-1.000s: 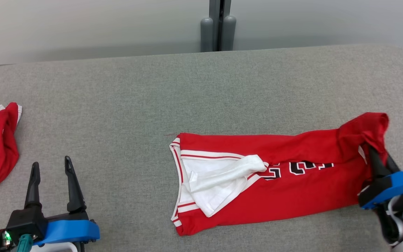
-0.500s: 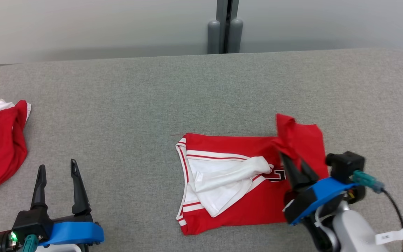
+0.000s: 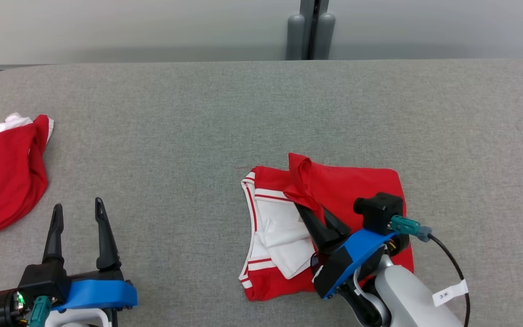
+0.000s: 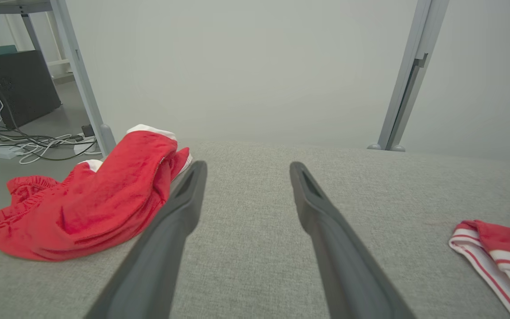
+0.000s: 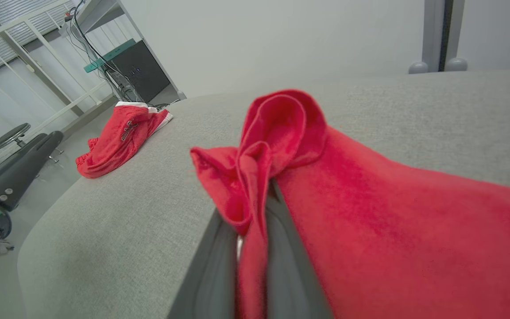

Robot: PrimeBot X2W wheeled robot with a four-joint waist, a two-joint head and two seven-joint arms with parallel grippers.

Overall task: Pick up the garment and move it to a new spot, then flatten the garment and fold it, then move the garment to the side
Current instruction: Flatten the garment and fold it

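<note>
1. Work surface: the grey fabric-covered table (image 3: 175, 136) carries the red sleeveless jersey with white trim (image 3: 361, 186) near its front edge. Bare table lies open on the far side of the jersey up to the table's rear edge, and also to the jersey's right.

2. To the jersey's left I see a wide bare strip, then the left gripper (image 3: 77, 204), fingers spread and holding nothing. Further left of the jersey, a second crumpled red garment (image 3: 9, 177) lies at the table's left edge.

3. The right gripper (image 3: 312, 210) sits over the jersey, fingers pressed together and pinching a bunched red hem. In the right wrist view the cloth (image 5: 281, 133) rises from between the fingers (image 5: 210, 266).

4. Change from the earlier frame: the jersey previously lay stretched out long to the right with black lettering showing. The pinched end has now been carried across its middle, doubling it over; the lettering is covered. The left gripper is unchanged. The camera itself has shifted.
</note>
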